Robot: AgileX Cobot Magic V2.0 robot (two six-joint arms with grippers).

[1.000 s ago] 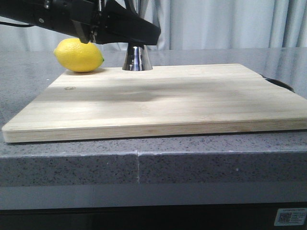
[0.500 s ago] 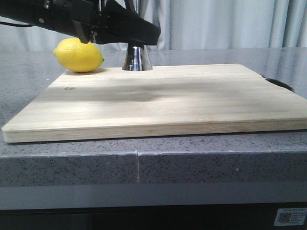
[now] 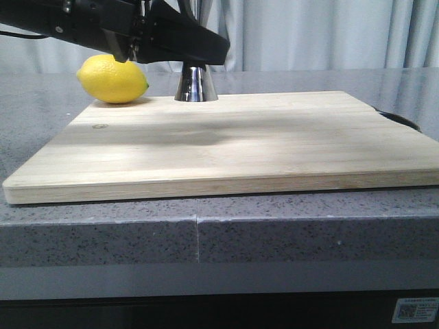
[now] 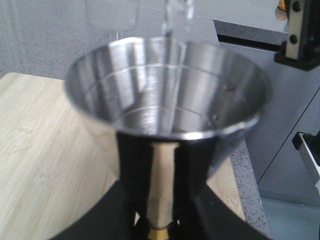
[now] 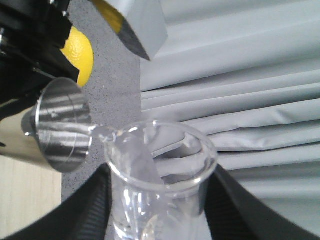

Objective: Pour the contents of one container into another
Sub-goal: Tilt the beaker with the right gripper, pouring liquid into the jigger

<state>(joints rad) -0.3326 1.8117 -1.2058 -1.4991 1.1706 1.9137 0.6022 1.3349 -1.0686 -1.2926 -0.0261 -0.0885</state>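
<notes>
**Beaker tipped over the jigger's mouth, liquid running in**

In the front view the steel jigger [image 3: 196,83] stands upright at the far edge of the wooden cutting board [image 3: 226,147], a little left of the frame's centre; its lower cone and part of its upper cup show, the waist hidden behind the black left gripper [image 3: 180,42] that crosses the upper left of the frame. A yellow lemon [image 3: 112,79] sits just beside the jigger, to its left in the frame, at the board's far left corner. The board lies on a speckled grey counter [image 3: 206,229], with pale curtains [image 3: 329,34] behind.

The left wrist view fills with the jigger's open upper cup [image 4: 167,102], its gold waist band at the bottom centre of the frame. The black fingers [image 4: 200,210] press against the waist on both sides, so the left gripper is clamped on the jigger. A thin clear stream [image 4: 172,75] drops from the top centre of the frame into the cup.

In the right wrist view the glass beaker [image 5: 160,170] sits at lower centre, tilted, with its lip over the rim of the jigger [image 5: 62,125] at mid left. The right gripper [image 5: 160,220] grasps it, a black finger [image 5: 235,210] hugging each side of the glass. Clear liquid lies against the beaker's lower wall near the lip
</notes>
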